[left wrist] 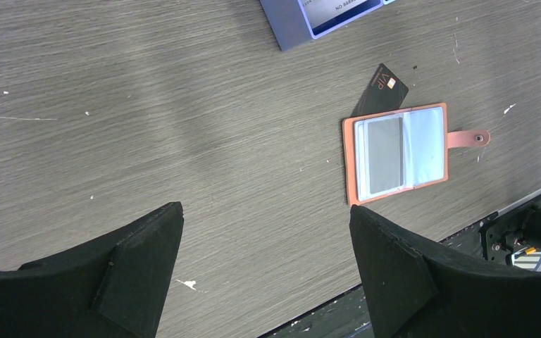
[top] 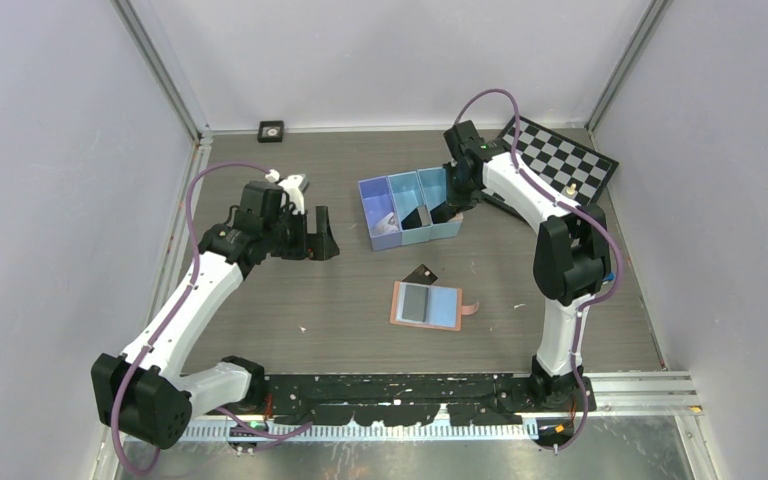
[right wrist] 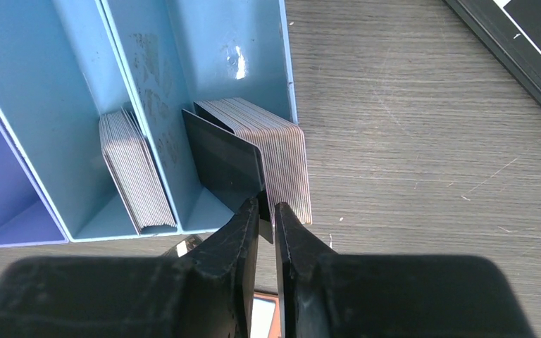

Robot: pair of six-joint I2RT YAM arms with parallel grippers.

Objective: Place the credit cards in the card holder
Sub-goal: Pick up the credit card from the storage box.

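The right gripper (right wrist: pixel 268 208) is closing on the edge of a light, stiff, slippery black credit card (right wrist: pixel 222 158) standing mid-frame in the blue bin (right wrist: pixel 204 42), right compartment; the left gripper (left wrist: pixel 268 236) is spread wide.

Identify the table (top: pixel 290 300) by its grey-brown wood-grain pattern. The card holder (left wrist: pixel 394 151) is salmon-tan outside with a light blue lining; one pocket shows a grey panel. The loose credit card (left wrist: pixel 382 90) is glossy black, with what appears to be gold lettering. The bin (top: pixel 438 232) has one violet-blue compartment and two light blue ones. The stacked cards (right wrist: pixel 285 155) show pale grey edges; the front card (right wrist: pixel 225 158) is black. The board (top: pixel 560 160) is checkered black and white. The left pincer (left wrist: pixel 264 206) and right pincer (right wrist: pixel 266 204) are black.
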